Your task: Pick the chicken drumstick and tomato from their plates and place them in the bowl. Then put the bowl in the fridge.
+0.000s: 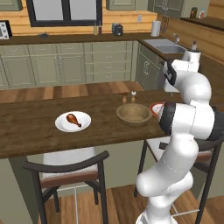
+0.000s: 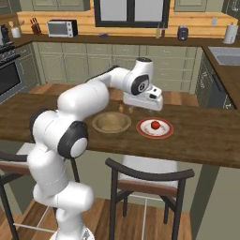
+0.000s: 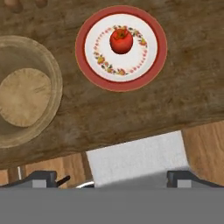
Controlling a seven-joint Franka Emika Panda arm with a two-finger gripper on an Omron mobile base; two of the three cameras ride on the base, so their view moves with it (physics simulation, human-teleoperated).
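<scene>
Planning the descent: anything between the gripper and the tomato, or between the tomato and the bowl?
Nothing visible. The open gripper hangs above the tomato, which sits uncovered on the red-rimmed plate. The bowl stands right beside that plate, empty, with bare counter between them.

Bowl (image 3: 26, 92) matt grainy wood; tomato (image 3: 121, 40) glossy; counter (image 3: 175, 96) dark rough-grained wood; drumstick (image 1: 73, 119) glossy.

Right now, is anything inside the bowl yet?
No. The bowl holds nothing; its whole wooden bottom shows in the hand view. The tomato sits on its red-rimmed plate, the chicken drumstick on the white plate.
</scene>
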